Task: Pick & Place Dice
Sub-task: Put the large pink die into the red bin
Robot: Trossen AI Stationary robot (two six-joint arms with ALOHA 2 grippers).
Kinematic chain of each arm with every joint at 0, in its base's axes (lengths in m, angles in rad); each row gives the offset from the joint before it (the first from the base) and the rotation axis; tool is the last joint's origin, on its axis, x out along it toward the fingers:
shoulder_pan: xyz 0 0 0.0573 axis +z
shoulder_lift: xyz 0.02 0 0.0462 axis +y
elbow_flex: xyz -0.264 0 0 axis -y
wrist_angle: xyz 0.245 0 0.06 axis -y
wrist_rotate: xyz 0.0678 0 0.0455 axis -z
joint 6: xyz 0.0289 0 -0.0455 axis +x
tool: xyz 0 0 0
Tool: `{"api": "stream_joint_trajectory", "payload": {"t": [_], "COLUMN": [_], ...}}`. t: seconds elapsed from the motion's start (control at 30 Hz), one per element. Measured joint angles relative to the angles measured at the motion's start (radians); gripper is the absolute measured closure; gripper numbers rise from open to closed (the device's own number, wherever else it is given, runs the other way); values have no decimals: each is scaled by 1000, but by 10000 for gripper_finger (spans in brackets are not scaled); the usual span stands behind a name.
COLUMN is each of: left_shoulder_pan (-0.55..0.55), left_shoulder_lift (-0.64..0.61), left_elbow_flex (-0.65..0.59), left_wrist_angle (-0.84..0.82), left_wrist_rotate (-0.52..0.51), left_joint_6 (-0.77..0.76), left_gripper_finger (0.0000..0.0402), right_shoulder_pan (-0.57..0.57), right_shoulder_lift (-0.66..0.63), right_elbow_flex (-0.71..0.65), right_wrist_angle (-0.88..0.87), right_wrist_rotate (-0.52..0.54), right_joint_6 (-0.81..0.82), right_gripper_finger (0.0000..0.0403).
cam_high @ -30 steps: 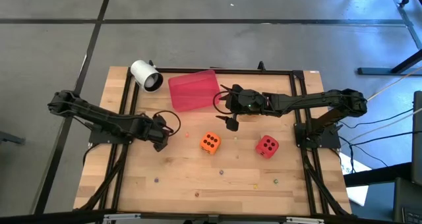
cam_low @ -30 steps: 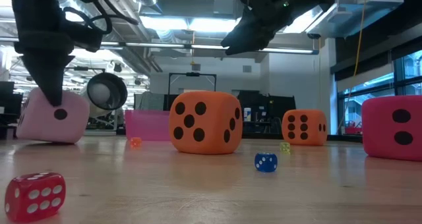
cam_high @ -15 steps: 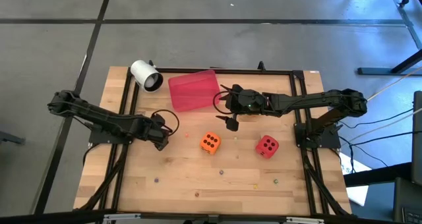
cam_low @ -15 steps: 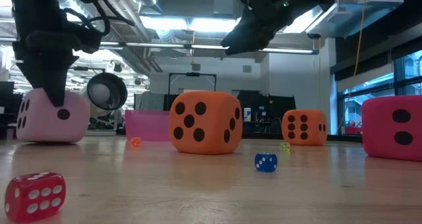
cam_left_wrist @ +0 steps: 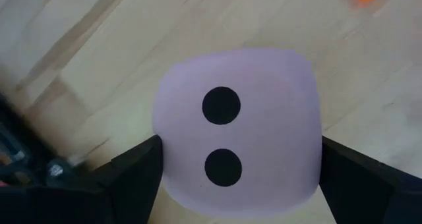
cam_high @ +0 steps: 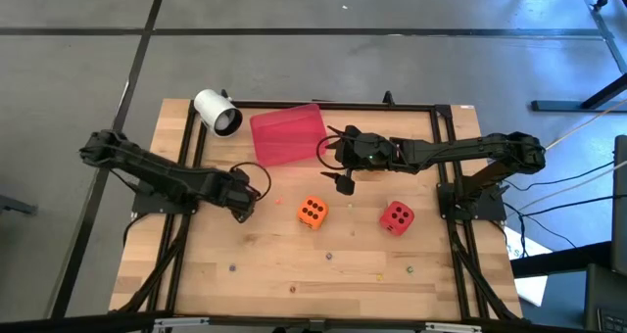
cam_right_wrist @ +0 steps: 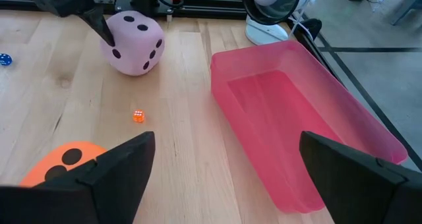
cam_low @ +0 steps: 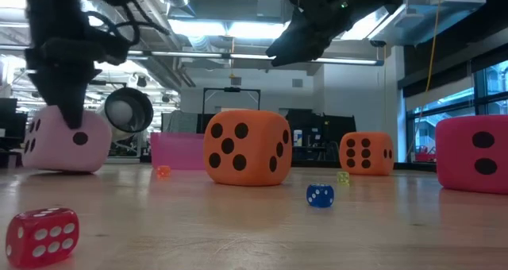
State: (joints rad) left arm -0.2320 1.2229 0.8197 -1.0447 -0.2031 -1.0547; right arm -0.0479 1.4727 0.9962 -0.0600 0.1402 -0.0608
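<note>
Dice lie scattered on the wooden surface [cam_high: 294, 264]. Left gripper [cam_left_wrist: 239, 174] is down over the pale pink die [cam_left_wrist: 237, 128], its jaws standing on either side of the cube and close against it; the die sits on the surface between them, two-pip face toward the wrist camera, and whether the jaws press it cannot be told. In the low view one dark finger [cam_low: 67, 91] crosses the front of that pink die [cam_low: 65, 140]. Right gripper [cam_high: 343, 181] hangs above the surface with its jaws wide open and nothing between them, just beside the pink tray [cam_high: 287, 134]. An orange die [cam_high: 313, 212] lies near and below the right jaws, toward the front of the surface, and the red die [cam_high: 396, 216] lies farther out on the right arm's side. A second orange die [cam_low: 365, 153] shows only in the low view, far back. Beyond the tray stands a white lamp-like cylinder [cam_high: 217, 112]. Tiny dice dot the surface: a red one [cam_low: 41, 236], a blue one [cam_low: 320, 195] and an orange one [cam_right_wrist: 138, 116] between the two grippers.
</note>
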Motion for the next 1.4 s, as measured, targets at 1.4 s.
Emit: {"api": "stream_joint_trajectory", "payload": {"t": [1.4], "left_shoulder_pan": [648], "left_shoulder_lift": [202], "left_elbow_flex": [264], "left_wrist_angle": [319], "left_wrist_rotate": [-292], "left_joint_6": [1052], "left_gripper_finger": [64], "right_shoulder_pan": [0], "right_shoulder_lift": [0], "right_elbow_flex": [0], "right_wrist_angle": [1], "right_wrist_rotate": [0], "right_joint_6": [0], "right_gripper_finger": [25]}}
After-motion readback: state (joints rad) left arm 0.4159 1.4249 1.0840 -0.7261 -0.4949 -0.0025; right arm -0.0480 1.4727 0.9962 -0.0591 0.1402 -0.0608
